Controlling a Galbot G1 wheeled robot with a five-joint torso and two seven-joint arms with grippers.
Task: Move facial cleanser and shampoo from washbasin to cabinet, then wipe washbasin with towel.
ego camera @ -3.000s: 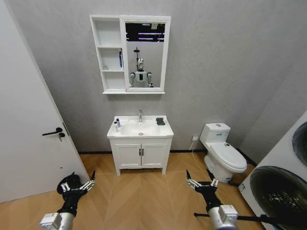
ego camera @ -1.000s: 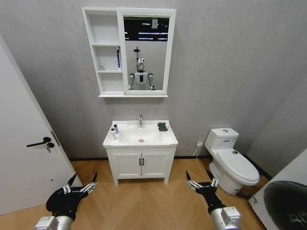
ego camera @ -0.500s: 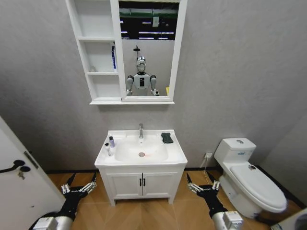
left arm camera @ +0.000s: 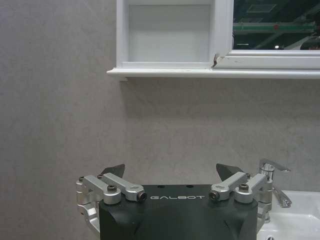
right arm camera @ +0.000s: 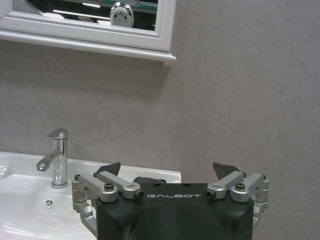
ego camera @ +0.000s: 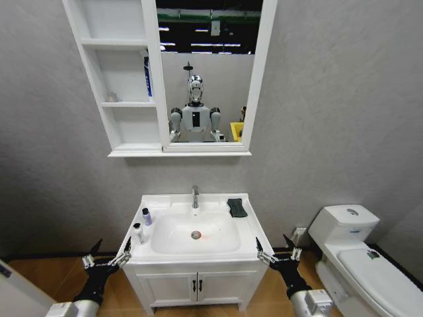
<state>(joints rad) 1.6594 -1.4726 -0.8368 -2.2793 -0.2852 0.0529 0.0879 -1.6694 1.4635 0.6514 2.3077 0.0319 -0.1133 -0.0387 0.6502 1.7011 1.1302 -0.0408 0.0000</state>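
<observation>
The white washbasin [ego camera: 160, 201] stands straight ahead on a low vanity, with a chrome faucet [ego camera: 195, 196] at its back. Two small bottles stand on its left rim, one purple and one white [ego camera: 137, 232]; which is the facial cleanser and which the shampoo I cannot tell. The dark towel [ego camera: 236, 207] lies folded on the right back corner. The cabinet [ego camera: 125, 79] with open shelves and a mirror hangs above. My left gripper [ego camera: 106, 259] and right gripper [ego camera: 277, 256] are both open, low at either side of the basin's front. In the wrist views the left gripper [left arm camera: 170, 170] and right gripper [right arm camera: 167, 170] hold nothing.
A white toilet [ego camera: 357, 257] stands close at the right. A blue tube [ego camera: 147, 76] stands on the cabinet's middle shelf. The vanity doors [ego camera: 195, 287] are shut below the basin. A door edge [ego camera: 16, 297] shows at the lower left.
The whole picture has shifted: the camera has come closer to the washbasin, which now looms larger and lower. Both grippers keep the same open pose, now flanking the basin.
</observation>
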